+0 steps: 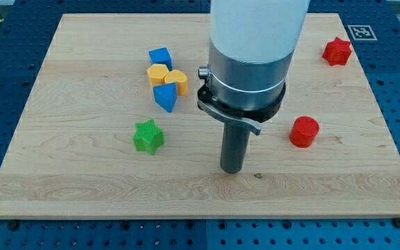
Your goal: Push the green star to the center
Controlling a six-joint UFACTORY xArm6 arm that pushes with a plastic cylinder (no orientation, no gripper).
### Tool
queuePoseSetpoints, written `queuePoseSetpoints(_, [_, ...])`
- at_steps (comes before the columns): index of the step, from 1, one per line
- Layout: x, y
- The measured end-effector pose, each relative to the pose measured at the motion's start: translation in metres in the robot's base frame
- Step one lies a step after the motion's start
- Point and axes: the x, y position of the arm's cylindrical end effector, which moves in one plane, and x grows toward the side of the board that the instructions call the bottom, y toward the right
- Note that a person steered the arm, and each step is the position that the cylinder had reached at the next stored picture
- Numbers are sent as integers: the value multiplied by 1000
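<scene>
Bench (82, 187): a pale wooden board lying on a blue perforated surface; its near edge runs along the view's bottom.
My tip (232, 169): the lower end of a straight dark rod, down at the board in the near-middle area, touching no block.
Pincer: the arm carries none, only the rod, so there is nothing spread, pressed together or pinching.
Green star (148, 136): lies flat on the board, left of my tip and a little farther back, with bare wood between the two. It sits left of the board's middle and near the cluster behind it, apart from every other block.
Red cylinder (303, 131): stands upright to the right of my tip, at about the same depth as the green star, well apart from both.
Arm body (248, 83): a grey collar under a white casing rises from the rod and hides the board's far middle.
Blue block, nearer (164, 98): wedge-like, at the near end of a tight cluster behind the green star.
Yellow blocks (167, 78): two, side by side and touching, just behind that blue block.
Blue block, farther (160, 57): cube-like, at the cluster's far end.
Red star (337, 51): alone near the far right corner, well apart from everything.
Marker tag (359, 32): a black-and-white square at the far right corner.
</scene>
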Motion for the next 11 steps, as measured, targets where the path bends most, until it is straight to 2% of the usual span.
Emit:
queuePoseSetpoints(4, [2, -2])
queuePoseSetpoints(6, [27, -97])
queuePoseSetpoints(7, [18, -140])
queuePoseSetpoints(8, [6, -153])
queuePoseSetpoints(9, [6, -153])
queuePoseSetpoints(11, [-44, -153])
